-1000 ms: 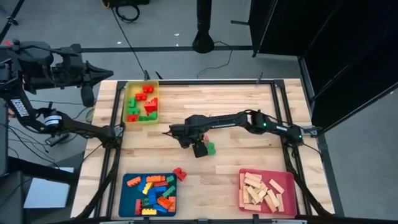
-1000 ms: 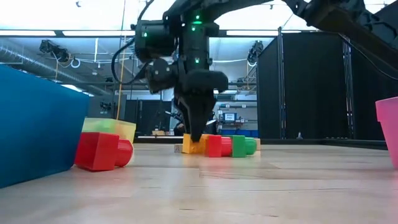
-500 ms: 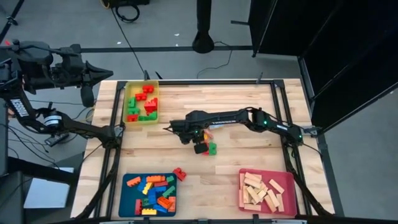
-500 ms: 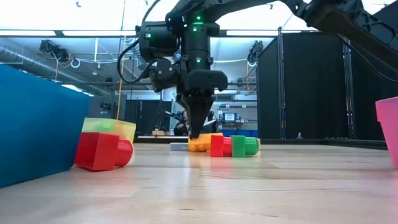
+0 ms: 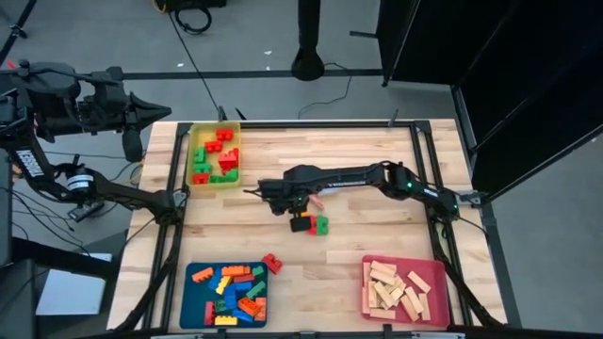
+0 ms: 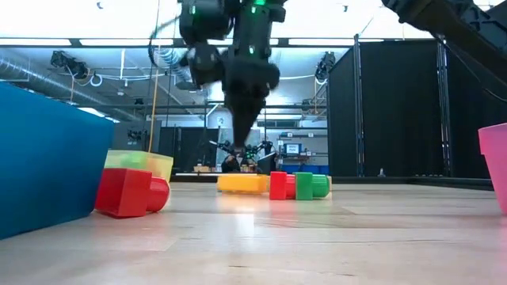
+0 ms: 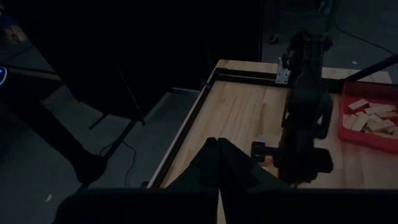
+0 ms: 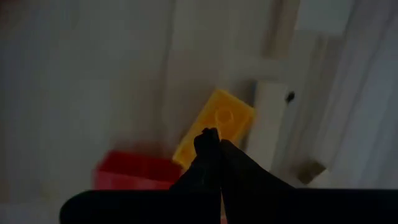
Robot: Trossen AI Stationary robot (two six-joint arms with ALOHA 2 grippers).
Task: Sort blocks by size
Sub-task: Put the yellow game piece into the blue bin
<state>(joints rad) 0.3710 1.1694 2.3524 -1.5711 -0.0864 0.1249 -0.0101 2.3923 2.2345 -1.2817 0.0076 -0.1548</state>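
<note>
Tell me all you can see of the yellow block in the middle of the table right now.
The yellow block is a long, low studded brick of glossy plastic lying flat on the bare wood near the table's middle. In the low view its end meets a red block, with a green block beyond; whether they are joined cannot be told. The right wrist view shows its studded top below the right tool, whose fingers are shut, empty and raised clear above it.
</note>
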